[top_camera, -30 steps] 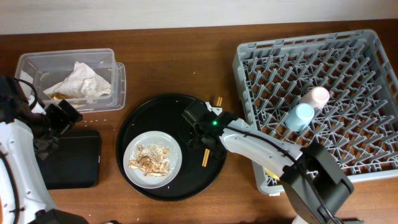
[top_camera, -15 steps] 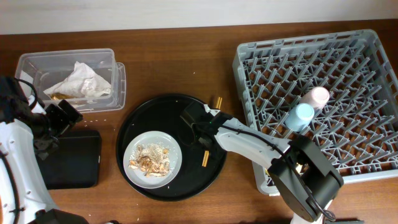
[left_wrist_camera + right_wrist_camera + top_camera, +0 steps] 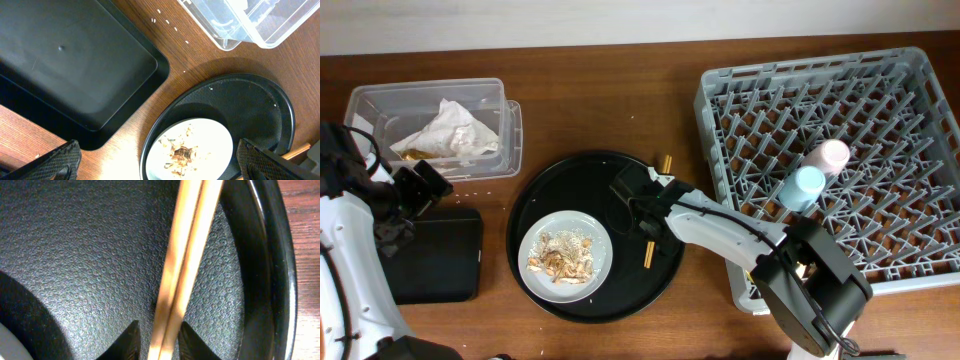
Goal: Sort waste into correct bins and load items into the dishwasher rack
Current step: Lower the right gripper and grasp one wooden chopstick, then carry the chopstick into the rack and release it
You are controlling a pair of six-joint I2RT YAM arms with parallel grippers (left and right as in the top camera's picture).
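Since the big grey dishwasher rack (image 3: 760, 120) stands just to the right, the wooden chopsticks have a short trip ahead, and that is where things could go wrong. They lie on the large round black tray (image 3: 570, 185), close to its raised edge and near the plate (image 3: 598, 232) of food scraps (image 3: 560, 258). The left gripper (image 3: 161, 161) hangs wide open and empty above the shallow black tray (image 3: 435, 255), so it cannot help. The right gripper (image 3: 160, 337) is down on the round tray with one finger on each side of the chopsticks (image 3: 187, 260). The fingers are very close to the sticks, but I cannot tell if they pinch them yet. The sticks are thin, smooth and round, and they lie side by side. One could roll out of the squeeze and stay behind. The grip looks nearer the middle, but the longer end might still droop, swing and bump the tray's edge or knock scraps off the plate. Compared with a second ago, the right arm has swung a little, and its fingers have come much closer together. The pink cup (image 3: 833, 155) and light-blue cup (image 3: 802, 187) sit in the rack just as before. The far end of the chopsticks has slid a little along the tray's edge, so the fingers have likely nudged them.
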